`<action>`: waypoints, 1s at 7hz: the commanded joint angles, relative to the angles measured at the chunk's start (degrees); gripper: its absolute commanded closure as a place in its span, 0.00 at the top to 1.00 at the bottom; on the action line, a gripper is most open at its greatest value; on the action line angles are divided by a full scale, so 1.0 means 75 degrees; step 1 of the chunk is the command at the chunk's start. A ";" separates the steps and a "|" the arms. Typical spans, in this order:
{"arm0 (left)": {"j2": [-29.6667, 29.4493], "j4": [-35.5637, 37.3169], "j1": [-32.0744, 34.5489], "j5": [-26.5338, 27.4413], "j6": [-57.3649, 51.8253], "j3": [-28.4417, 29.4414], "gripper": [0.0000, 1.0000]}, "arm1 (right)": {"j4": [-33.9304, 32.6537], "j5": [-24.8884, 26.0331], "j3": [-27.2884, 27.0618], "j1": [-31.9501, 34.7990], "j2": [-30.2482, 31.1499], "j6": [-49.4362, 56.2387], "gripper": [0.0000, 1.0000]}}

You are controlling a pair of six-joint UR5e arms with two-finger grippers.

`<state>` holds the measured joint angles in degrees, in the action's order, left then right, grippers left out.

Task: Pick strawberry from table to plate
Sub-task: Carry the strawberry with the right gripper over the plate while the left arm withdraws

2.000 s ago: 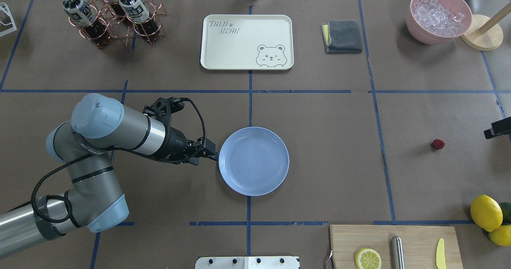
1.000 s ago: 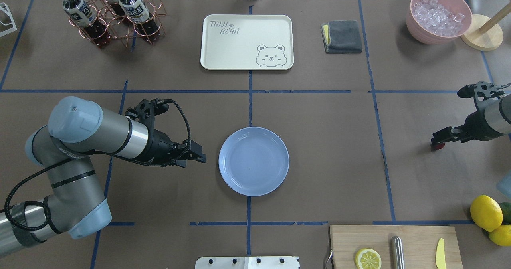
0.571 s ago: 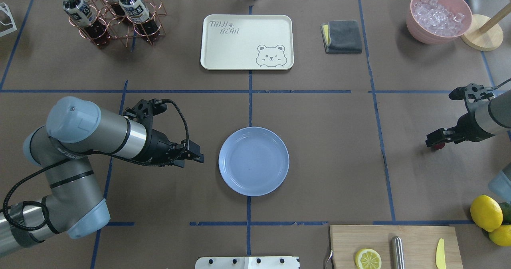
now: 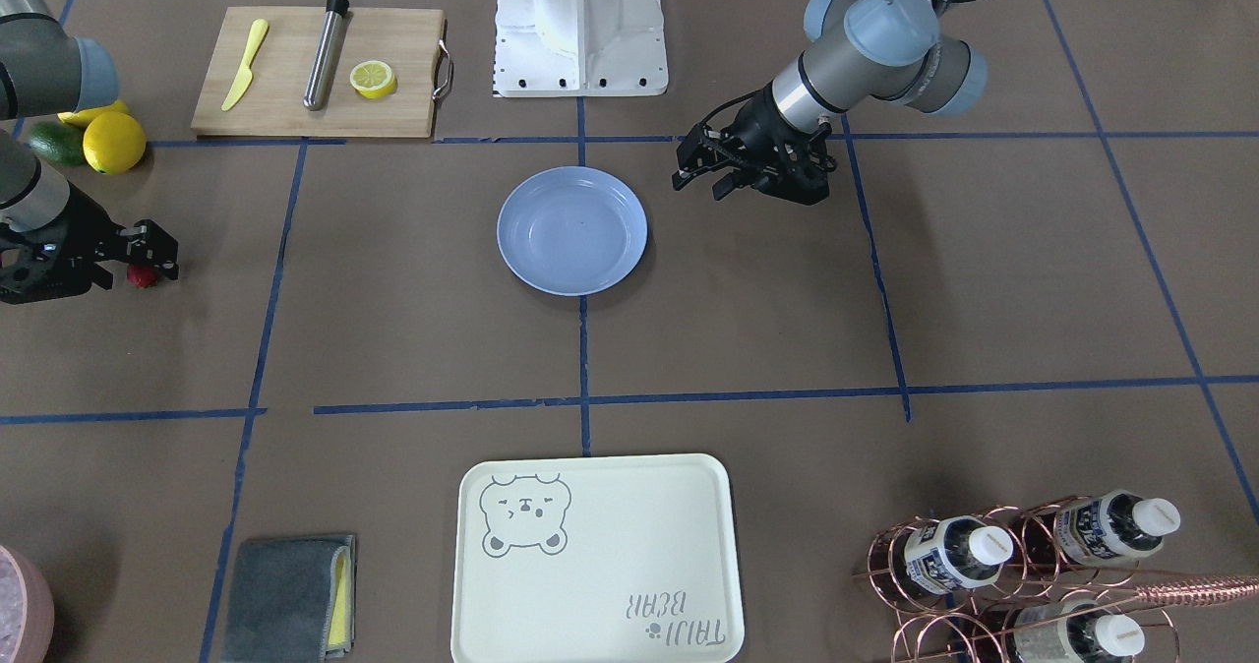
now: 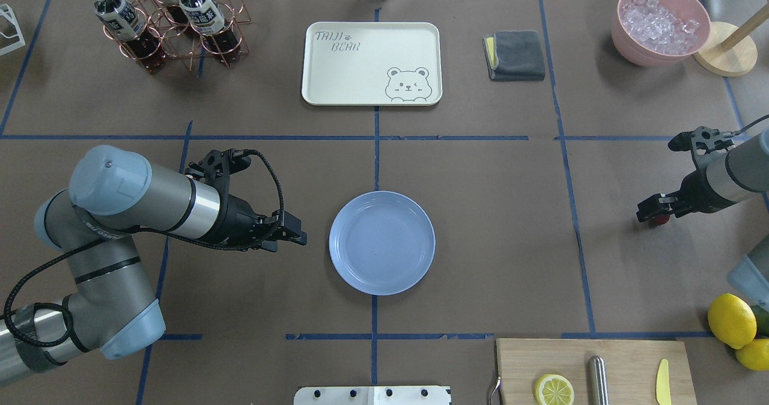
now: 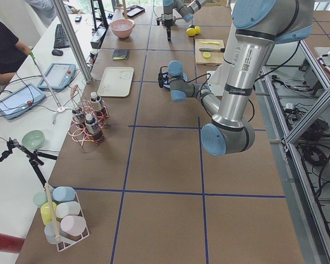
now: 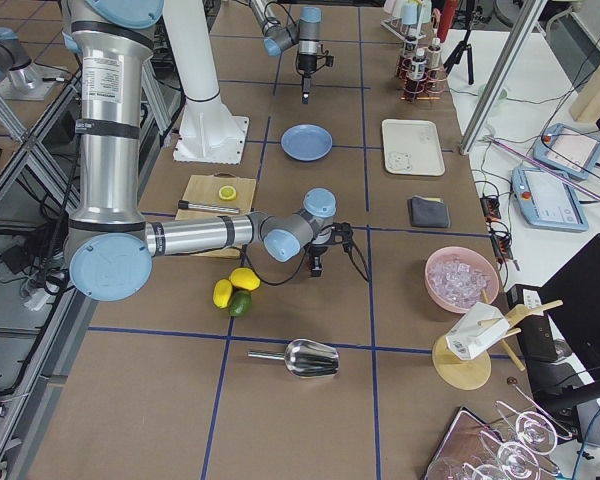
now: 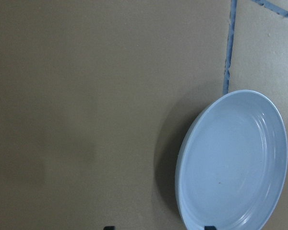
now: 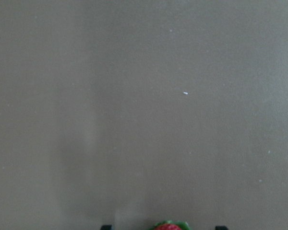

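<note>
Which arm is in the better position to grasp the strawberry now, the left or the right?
Right. The right gripper is open at the strawberry, which shows between its jaws in the wrist view. The left gripper hangs beside the plate, far from the berry.

Cream bear-print tray [image 5: 371, 62]: well beyond the left gripper [image 5: 294, 232], to its right; copper wire rack [image 5: 180, 38] of bottles [image 5: 198, 8]: well beyond the same gripper, to its left; folded grey cloth [image 5: 515, 55]: far beyond the right gripper [image 5: 652, 211], to its left; pink bowl [image 5: 622, 39] of ice cubes [image 5: 658, 17]: far beyond it, almost straight ahead; wooden cutting board [image 5: 628, 363]: well behind it, bearing a lemon half [image 5: 554, 389], metal cylinder [image 5: 598, 380] and yellow knife [image 5: 662, 382]; two whole lemons [image 5: 731, 319] touching an avocado [image 5: 763, 316]: behind it, to its right.
</note>
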<state>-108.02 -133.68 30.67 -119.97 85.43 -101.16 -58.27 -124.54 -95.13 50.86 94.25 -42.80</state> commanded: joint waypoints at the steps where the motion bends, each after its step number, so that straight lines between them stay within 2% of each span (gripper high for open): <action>1: 0.0012 0.0000 0.0000 0.0000 0.0000 0.0000 0.69 | 0.0000 0.0000 -0.0007 -0.0008 -0.0004 0.0000 0.35; 2: 0.0012 0.0000 0.0000 0.0000 0.0000 0.0000 0.69 | 0.0000 0.0000 -0.0042 -0.0008 -0.0004 0.0012 0.01; 3: 0.0012 0.0000 0.0000 0.0000 0.0000 0.0000 0.69 | 0.0000 -0.0024 -0.0135 0.0015 -0.0015 0.0070 0.00; 5: 0.0012 0.0000 0.0012 0.0000 0.0000 -0.0070 0.69 | -0.0303 -0.0083 -0.1373 0.0039 0.0125 -0.0337 0.00; 7: 0.0547 -0.0011 0.0373 -0.0047 -0.0081 -0.0560 0.69 | -0.0422 0.0185 -0.2336 -0.0998 -0.0293 -0.2905 0.00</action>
<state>-106.45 -133.70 31.87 -120.13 85.29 -103.18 -60.96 -124.46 -108.38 48.05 94.15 -53.76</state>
